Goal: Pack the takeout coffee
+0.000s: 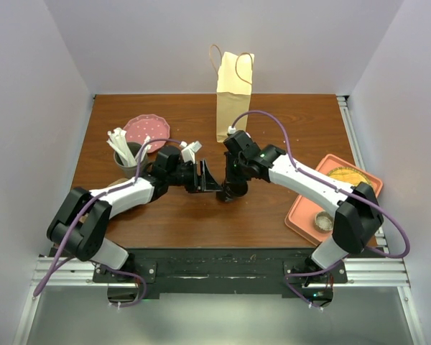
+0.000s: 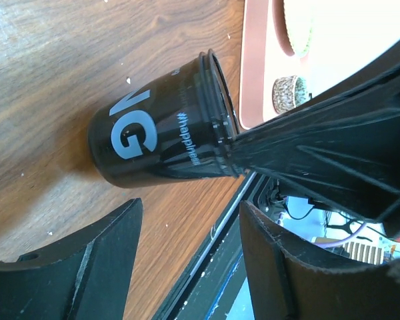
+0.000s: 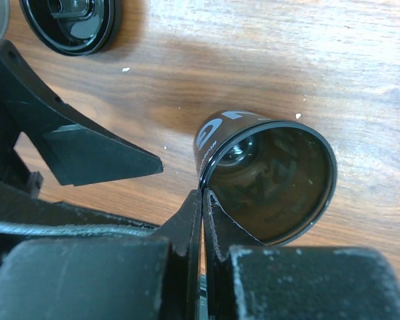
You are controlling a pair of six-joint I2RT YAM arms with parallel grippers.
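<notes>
White arm links (image 1: 122,192), black joints (image 1: 79,226), purple cables (image 1: 262,113)

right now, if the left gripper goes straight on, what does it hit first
Probably the coffee cup: the left gripper is open toward it. The right gripper, pinching its rim, sits close beside; depth unclear.

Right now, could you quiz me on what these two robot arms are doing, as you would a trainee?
1. True or false: the black coffee cup wears its lid.
2. Which gripper pinches the cup's rim? A) left gripper B) right gripper C) neither
3. What stands upright at the wooden table's far edge?
Key: 1 false, the lid lies loose on the table. 2 B; the left gripper is open. 3 the paper bag.
</notes>
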